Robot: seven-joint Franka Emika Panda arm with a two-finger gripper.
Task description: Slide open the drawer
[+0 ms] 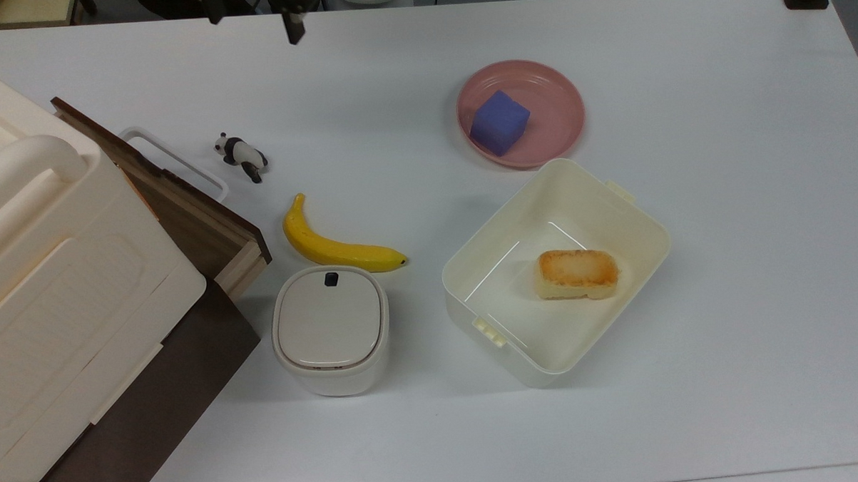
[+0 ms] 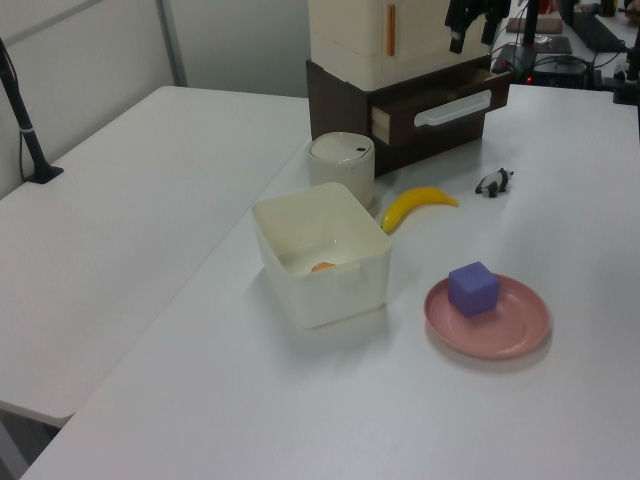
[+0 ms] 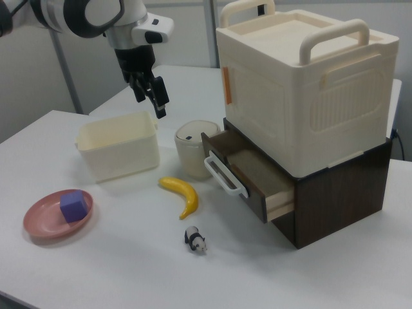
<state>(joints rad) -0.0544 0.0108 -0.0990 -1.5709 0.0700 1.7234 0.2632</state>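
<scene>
Top overhead; left, right opposite obliques.

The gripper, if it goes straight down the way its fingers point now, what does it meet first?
Probably bare table. The gripper hangs open, fingers downward, high above it, apart from the drawer and its handle. Depth is uncertain.

banana (image 1: pixel 336 246): on the table (image 1: pixel 717 117)
blue block (image 1: pixel 499 122): on pink plate (image 1: pixel 560 104)
bread (image 1: pixel 577 273): in cream tub (image 1: pixel 635 219)

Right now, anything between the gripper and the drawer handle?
No. In the right view the gripper hangs open in free air up-left of the drawer handle; nothing between.
</scene>
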